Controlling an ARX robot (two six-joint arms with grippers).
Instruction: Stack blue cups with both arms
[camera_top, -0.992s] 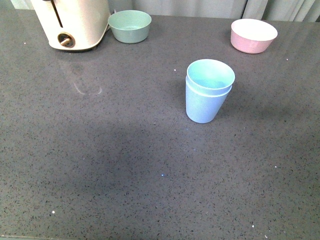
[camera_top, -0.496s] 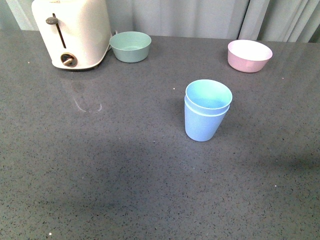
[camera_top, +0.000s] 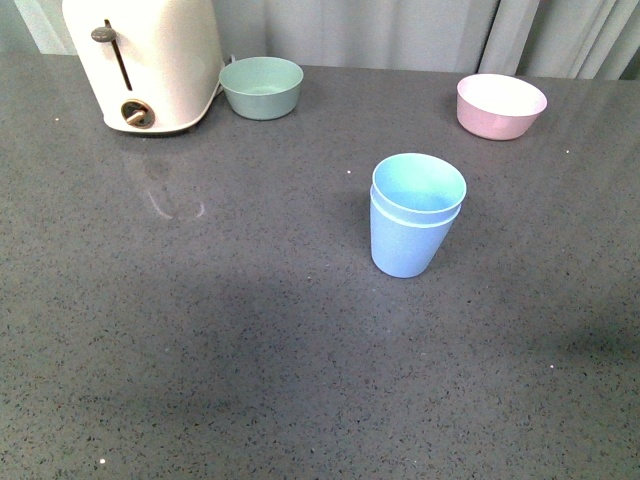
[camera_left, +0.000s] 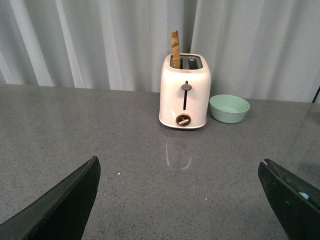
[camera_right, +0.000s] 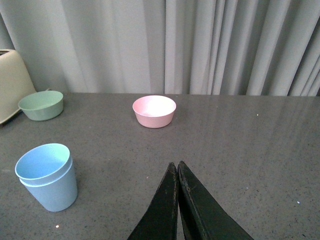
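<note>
The two blue cups (camera_top: 413, 214) stand nested, one inside the other, upright on the grey countertop near the middle of the front view. They also show in the right wrist view (camera_right: 47, 177). Neither arm shows in the front view. My left gripper (camera_left: 179, 167) is open and empty, its jaws wide apart above bare counter, facing the toaster. My right gripper (camera_right: 177, 167) is shut and empty, off to the side of the cups and apart from them.
A cream toaster (camera_top: 145, 62) with a slice in one slot (camera_left: 175, 49) stands at the back left. A green bowl (camera_top: 261, 87) sits beside it. A pink bowl (camera_top: 501, 105) sits at the back right. Grey curtains hang behind the counter.
The front view has shifted: the scene moved down in the frame and then slightly back up. The nested cups keep their place on the counter.
</note>
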